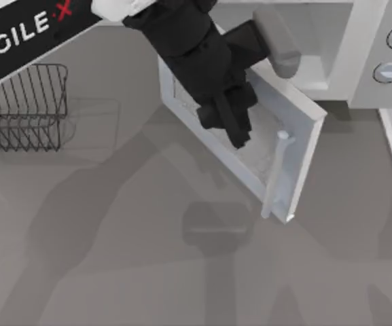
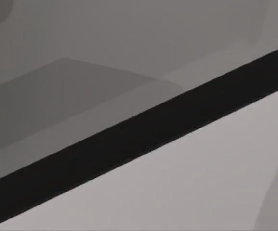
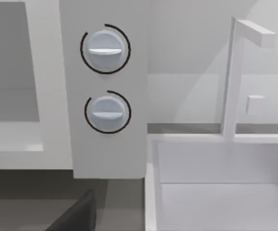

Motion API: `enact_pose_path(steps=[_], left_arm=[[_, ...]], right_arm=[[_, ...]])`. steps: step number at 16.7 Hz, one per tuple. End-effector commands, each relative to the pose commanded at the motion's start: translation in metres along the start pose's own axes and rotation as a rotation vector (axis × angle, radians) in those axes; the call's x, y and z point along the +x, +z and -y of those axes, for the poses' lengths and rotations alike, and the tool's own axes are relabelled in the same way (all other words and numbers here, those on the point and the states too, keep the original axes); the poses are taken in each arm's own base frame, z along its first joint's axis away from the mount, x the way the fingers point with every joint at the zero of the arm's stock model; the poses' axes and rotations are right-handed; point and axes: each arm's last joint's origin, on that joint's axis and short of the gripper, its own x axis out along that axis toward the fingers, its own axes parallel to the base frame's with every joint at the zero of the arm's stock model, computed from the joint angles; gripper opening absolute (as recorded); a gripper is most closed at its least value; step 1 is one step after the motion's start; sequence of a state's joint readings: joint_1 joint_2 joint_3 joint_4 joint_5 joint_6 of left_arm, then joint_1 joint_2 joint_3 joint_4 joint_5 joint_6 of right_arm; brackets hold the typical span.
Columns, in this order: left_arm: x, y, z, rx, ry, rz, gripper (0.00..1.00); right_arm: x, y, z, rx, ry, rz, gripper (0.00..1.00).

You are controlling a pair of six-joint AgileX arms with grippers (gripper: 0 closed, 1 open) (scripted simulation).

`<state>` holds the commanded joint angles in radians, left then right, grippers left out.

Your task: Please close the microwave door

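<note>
- While the microwave door [image 1: 287, 146] stands swung out at an angle from the microwave [image 1: 331, 47], you can see from above that it reaches over the table [image 1: 114, 272] toward the middle, with its free edge and pale bar handle [image 1: 275, 173] farthest from the cavity.
- You will find the microwave itself at the far right of the table, its pale cavity open and two round knobs [image 3: 105, 50] on its side panel, one above the other in the right wrist view.
- Your left arm comes in from the far left and lies across the door; its left gripper [image 1: 233, 125] sits over the door's window, just beside the handle's far end.
- You cannot tell from these views whether the left fingers are apart or together, nor whether they touch the door.
- The left wrist view gives you a dark diagonal band across grey surfaces.
- The right wrist view faces the knob panel, with a white sink [image 3: 216, 187] and its angular tap [image 3: 235, 77] just beside the microwave.
- A dark wire rack [image 1: 26, 109] stands at the table's left, well apart from the door.
</note>
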<state>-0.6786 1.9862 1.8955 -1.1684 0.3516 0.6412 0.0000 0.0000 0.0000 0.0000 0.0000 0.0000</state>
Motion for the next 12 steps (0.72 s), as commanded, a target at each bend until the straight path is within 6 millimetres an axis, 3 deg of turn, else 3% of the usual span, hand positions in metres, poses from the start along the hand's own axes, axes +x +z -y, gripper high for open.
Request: enact_pose_path(steps=[5,12], left_arm=[[-0.016,0.016,-0.001,0.044,0.061,0.072,0.00],[-0.011,0.017,0.002,0.042,0.037,0.054,0.00]], right_arm=[[0.000,0.000,0.000,0.000,0.000,0.000,1.00],[0.000,0.000,0.000,0.000,0.000,0.000,1.00]])
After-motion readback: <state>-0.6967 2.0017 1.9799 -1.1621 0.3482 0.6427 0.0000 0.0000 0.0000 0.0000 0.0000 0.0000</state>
